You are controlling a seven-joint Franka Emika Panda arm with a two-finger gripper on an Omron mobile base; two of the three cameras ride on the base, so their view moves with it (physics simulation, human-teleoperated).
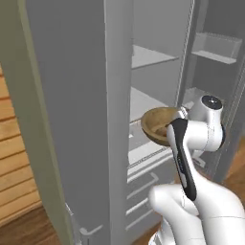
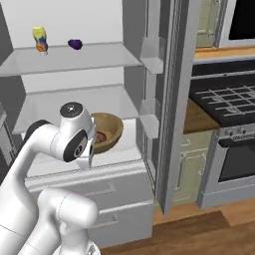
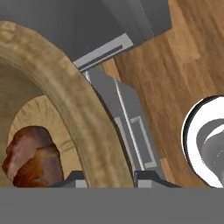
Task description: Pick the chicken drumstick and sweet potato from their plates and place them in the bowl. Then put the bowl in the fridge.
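The bowl (image 3: pixel 70 96) — chicken drumstick (image 3: pixel 33 155) inside — has its rim clamped in the pincer (image 3: pixel 107 177); no writing readable.

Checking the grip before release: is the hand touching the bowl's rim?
Touching. In the hand view the bowl rim runs down between the hand's two fingertips, clamped there.

arm: bent, reaching forward at mid height | wrist: level | claw (image 3: pixel 107 177): pinched on bowl (image 3: pixel 65 96) rim

Wooden bowl (image 2: pixel 110 130) holding drumstick (image 3: pixel 33 156), at fridge (image 1: pixel 86 119)
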